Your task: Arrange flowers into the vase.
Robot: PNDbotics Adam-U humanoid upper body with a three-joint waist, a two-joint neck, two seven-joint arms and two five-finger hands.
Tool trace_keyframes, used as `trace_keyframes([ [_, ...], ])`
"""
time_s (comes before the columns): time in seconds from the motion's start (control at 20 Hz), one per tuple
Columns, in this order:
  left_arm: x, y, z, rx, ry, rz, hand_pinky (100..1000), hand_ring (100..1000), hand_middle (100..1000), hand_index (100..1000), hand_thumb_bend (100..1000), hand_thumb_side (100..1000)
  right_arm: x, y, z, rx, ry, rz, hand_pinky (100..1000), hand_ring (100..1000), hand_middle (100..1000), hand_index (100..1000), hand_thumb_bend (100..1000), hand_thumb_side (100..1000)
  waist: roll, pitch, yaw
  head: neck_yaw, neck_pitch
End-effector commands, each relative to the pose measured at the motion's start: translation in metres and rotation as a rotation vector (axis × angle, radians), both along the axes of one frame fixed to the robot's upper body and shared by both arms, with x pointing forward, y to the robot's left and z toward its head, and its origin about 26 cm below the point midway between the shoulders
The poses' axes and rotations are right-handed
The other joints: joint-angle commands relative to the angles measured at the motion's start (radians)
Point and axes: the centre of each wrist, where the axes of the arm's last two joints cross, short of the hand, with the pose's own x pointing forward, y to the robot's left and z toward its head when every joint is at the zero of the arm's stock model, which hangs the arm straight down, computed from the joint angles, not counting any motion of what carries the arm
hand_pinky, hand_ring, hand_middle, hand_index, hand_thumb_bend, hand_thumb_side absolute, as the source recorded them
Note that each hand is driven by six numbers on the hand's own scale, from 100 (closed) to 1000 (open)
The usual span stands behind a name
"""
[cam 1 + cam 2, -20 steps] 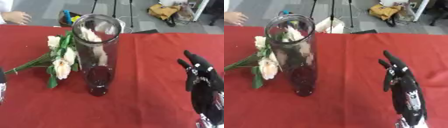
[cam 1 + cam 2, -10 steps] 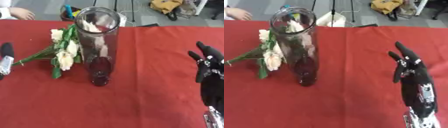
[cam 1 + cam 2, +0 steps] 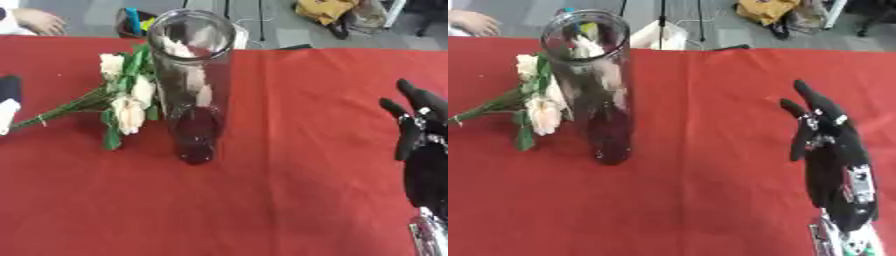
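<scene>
Right hand: fingers straight and spread, holding nothing, raised over the red tablecloth at the right side, well apart from the vase. Left hand: only a sliver at the left edge; finger state cannot be told. Tall clear glass vase: upright at centre-left, with cream flowers lying on the cloth just beside its left, stems pointing left.

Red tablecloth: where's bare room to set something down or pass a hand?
Bare red tablecloth between the glass vase and the open right hand, and all along the near edge. Crowded on the left: cream flowers lie against the vase, stems running toward the left hand at the edge.
</scene>
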Motion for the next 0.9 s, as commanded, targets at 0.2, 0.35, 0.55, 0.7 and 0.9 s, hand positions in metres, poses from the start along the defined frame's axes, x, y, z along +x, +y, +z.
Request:
trace_keyframes([
  [0.2,-0.007,0.0,0.018,0.098,-0.01,0.051,660,809,846,975,100,320,-0.002,0.0,0.004,-0.022,-0.026,0.007,893,991,263,889,100,1000,0.004,-0.013,-0.012,-0.007,-0.021],
  [0.35,-0.007,-0.003,0.024,0.136,-0.003,0.083,673,809,845,979,100,412,-0.001,0.003,0.004,-0.031,-0.028,0.009,894,993,258,890,100,1000,0.005,-0.007,-0.018,0.005,-0.034],
  [0.55,-0.008,-0.005,0.031,0.217,0.016,0.134,701,816,845,985,100,511,0.0,0.006,0.004,-0.043,-0.03,0.013,896,997,251,890,100,1000,0.005,0.002,-0.025,0.018,-0.048],
  [0.7,-0.005,-0.004,0.035,0.285,0.038,0.195,730,827,854,1000,100,485,0.0,0.009,0.004,-0.051,-0.029,0.015,898,999,247,891,100,1000,0.004,0.008,-0.03,0.025,-0.055],
  [0.9,0.01,-0.001,0.034,0.366,0.107,0.246,760,849,867,1000,100,538,0.001,0.012,0.004,-0.059,-0.028,0.021,900,1000,242,892,100,1000,0.002,0.012,-0.032,0.048,-0.056],
])
